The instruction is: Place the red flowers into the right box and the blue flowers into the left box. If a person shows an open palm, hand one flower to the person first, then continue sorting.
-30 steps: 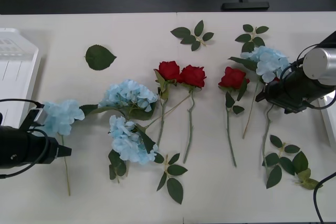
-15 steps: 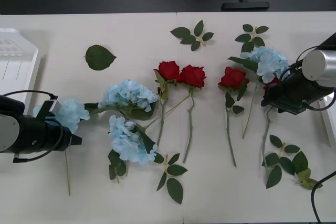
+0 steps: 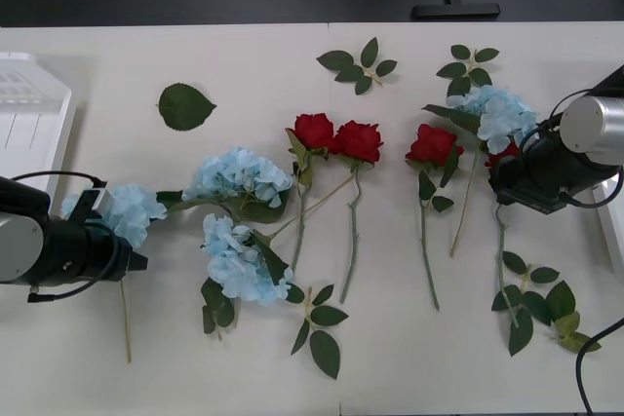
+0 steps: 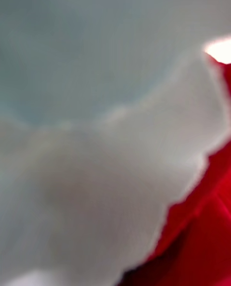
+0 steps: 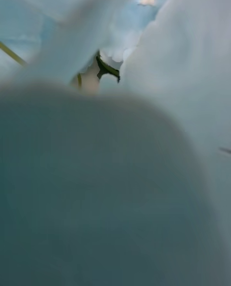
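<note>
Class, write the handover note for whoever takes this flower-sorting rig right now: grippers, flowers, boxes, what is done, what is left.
Left gripper: at the leftmost blue flower, low over the table; jaws hidden.
Right gripper: over a red flower beside the right-hand blue flower; jaws hidden.
On the table: two more blue flowers left of centre; three red roses in the middle.
Left box: at the table's left edge, no flowers in its visible part.
Done: nothing boxed that can be seen.
Left: all four blue flowers go left, all four red go right.
</note>
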Robot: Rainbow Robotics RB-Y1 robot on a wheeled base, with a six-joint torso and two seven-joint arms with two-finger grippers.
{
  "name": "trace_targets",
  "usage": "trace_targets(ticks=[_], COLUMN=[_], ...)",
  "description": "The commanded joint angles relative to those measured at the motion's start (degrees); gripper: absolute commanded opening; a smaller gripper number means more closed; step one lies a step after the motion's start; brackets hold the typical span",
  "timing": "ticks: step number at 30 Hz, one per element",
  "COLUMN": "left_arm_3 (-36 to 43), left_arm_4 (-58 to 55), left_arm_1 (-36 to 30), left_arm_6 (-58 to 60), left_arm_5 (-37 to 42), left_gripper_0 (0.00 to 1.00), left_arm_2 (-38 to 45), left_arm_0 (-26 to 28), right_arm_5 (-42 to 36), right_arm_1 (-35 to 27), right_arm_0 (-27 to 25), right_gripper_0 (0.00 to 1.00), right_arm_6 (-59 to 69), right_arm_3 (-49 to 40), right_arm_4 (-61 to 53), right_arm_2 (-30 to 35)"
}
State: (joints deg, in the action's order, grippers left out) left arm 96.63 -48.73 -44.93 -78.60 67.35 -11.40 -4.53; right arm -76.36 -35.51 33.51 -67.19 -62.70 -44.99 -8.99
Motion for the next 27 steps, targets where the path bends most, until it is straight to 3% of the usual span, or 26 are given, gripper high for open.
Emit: trace_targets(ticks=[1, 3, 8, 13, 17, 21, 27], left_arm_3=[-0.91, -1.09, -1.09, -0.91, 1.02, 6.03, 15.7], left_arm_4=[0.82, 0.91, 1.26, 1.35, 1.18, 0.65, -0.67], left_arm_1=[1.43, 1.51, 1.43, 1.16, -0.24, -2.79, -11.93], left_arm_6=[1.69, 1.69, 1.52, 1.34, 1.34, 1.34, 1.43], left_arm_5=[-1.26, -1.26, -1.26, -1.17, -0.29, 5.68, 16.4], left_gripper_0=[0.16, 0.0, 0.0, 0.0, 0.0, 0.0, 0.0], left_arm_2=[-1.0, -1.0, -1.0, -0.91, -0.2, 3.22, 7.27], left_arm_0=[-1.89, -1.98, -1.98, -2.33, -2.33, -2.51, -5.32], right_arm_5=[-0.46, -2.57, -12.06, -16.28, -15.66, -12.67, -9.51], right_arm_1=[0.88, 0.35, -1.93, -7.65, -11.51, -15.64, -17.75], right_arm_0=[2.62, 3.41, 6.84, 11.05, 13.25, 16.15, 17.21], right_gripper_0=[0.0, 0.0, 0.0, 0.0, 0.0, 0.0, 0.0], right_arm_6=[-3.21, -3.38, -3.82, -5.05, -10.33, -20.26, -29.05], right_arm_3=[-0.14, -0.14, -0.14, -0.14, -0.14, -0.06, 1.7], right_arm_4=[-2.47, -4.14, -8.97, -10.99, -8.0, -1.06, 9.13], right_arm_2=[0.81, 1.96, 6.88, 7.93, 7.76, 4.94, 3.01])
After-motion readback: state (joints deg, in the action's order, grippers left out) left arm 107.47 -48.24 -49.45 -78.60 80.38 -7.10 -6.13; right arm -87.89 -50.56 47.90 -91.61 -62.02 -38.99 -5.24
